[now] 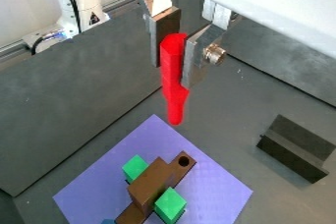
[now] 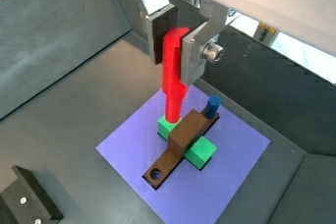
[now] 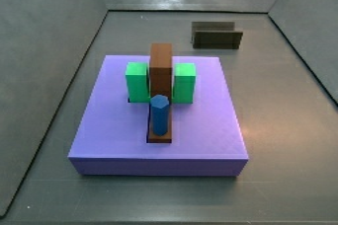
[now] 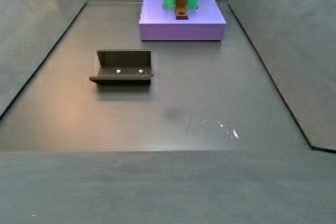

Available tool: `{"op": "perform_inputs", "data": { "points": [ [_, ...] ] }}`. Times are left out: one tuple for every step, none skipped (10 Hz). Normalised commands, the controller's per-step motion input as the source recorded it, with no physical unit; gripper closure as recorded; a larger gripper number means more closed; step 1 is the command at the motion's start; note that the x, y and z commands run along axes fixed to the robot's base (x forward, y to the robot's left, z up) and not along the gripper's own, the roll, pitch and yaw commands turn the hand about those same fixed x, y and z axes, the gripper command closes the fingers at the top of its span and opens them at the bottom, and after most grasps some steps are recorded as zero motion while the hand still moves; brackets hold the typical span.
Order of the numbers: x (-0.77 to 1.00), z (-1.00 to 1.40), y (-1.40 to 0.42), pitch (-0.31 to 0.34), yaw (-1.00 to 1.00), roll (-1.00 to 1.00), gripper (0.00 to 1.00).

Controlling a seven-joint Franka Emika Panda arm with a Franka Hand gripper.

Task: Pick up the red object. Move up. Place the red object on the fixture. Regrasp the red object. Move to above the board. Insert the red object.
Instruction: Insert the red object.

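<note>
Red object [image 1: 172, 76] in end effector [image 1: 175, 51], above board [image 1: 210, 203].

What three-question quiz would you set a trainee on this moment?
1. True or false: the red object lies in the fixture.
2. In the wrist views, the end effector above the board is: A open and empty, B shut on the red object, C hidden.
3. Fill in: the cylinder standing on the board is ____.
Key: 1 false; 2 B; 3 blue.
</note>
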Motion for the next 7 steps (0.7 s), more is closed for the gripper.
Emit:
{"op": "perform_inputs", "data": {
  "points": [
    [0.11,-0.23,0.26,0.000,-0.29,-0.27,1.00],
    [0.10,-0.32,0.31,-0.031,-0.42,-0.38,1.00],
    [0.17,-0.19,0.31,-0.054,-0.36,-0.45,1.00],
    [0.08,-0.27,0.31,-0.027,-0.39,-0.41,1.00],
    [0.13,-0.40,0.37,-0.034,-0.38,-0.34,1.00],
    [0.01,-0.89,0.00,-0.094,-0.14,-0.10,1.00],
    [0.00,-1.00,-0.01,-0.114,-0.10,0.00,1.00]
  ]
}}
